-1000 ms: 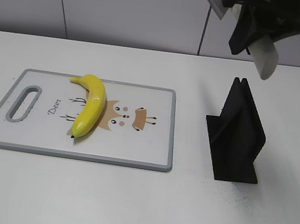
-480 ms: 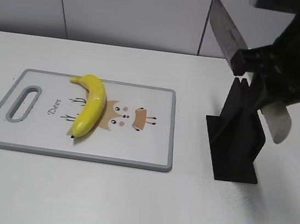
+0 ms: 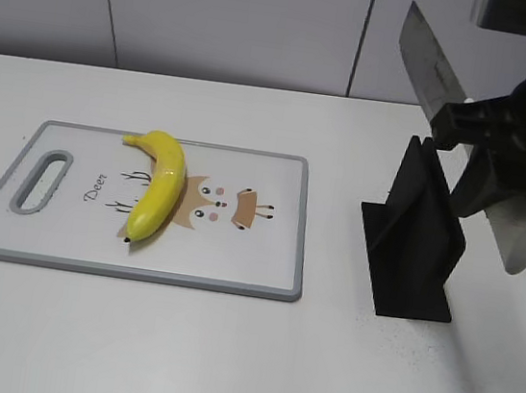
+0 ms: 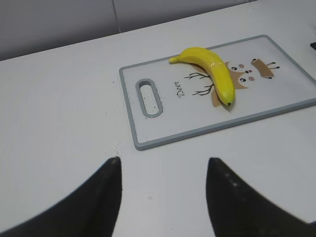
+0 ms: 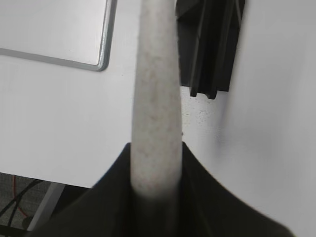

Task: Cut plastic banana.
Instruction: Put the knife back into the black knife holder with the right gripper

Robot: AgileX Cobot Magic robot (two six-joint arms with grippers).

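Exterior and right wrist views show right gripper (image 3: 490,129) clamping knife (image 3: 431,64).

right gripper (image 3: 501,160) – knife (image 3: 433,66) lower, further right

The right gripper (image 3: 487,153) hangs high at the right side, above the table, and its fingers (image 5: 197,197) are closed tight on the knife handle (image 5: 154,98). The left gripper (image 4: 160,197) stays high over the table with its two fingers (image 4: 98,197) spread apart, holding nothing.
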